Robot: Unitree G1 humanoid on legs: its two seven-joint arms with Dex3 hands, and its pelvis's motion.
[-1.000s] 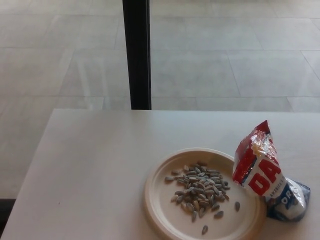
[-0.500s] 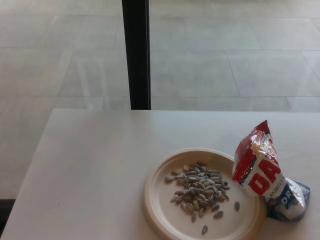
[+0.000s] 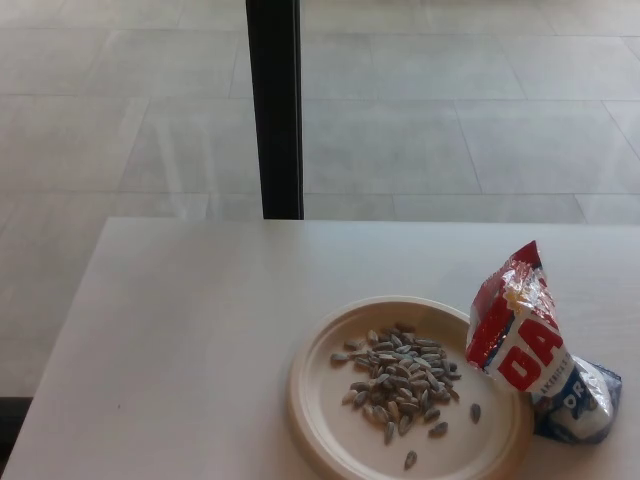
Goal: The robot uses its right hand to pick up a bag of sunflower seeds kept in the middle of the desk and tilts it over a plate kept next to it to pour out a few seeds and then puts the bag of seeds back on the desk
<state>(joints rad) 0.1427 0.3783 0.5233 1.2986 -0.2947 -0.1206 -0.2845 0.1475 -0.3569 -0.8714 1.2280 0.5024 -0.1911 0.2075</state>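
Nothing on the surface [image 3: 180, 330] has moved since a second ago; only the whole view has slid a hair to the right, so the camera shifted, not the things. Neither robot hand shows anywhere in the head view, so I cannot tell whether either one is released or clenched.

The bag of sunflower seeds [image 3: 525, 340] stands on the pale surface at the right, unheld, crumpled and leaning, its red and white foil top pointing up and its blue and white bottom end [image 3: 585, 400] resting on the surface near the right edge of the view. Its lower left side overlaps the right rim of the round beige plate [image 3: 310, 400], which sits just beside it toward the front of the surface. A heap of grey striped seeds [image 3: 400, 375] lies in the middle of the plate, with a few strays [image 3: 410, 459] scattered toward the near rim.

Behind the surface, a black upright post [image 3: 275, 105] rises against a grey tiled floor [image 3: 450, 110].
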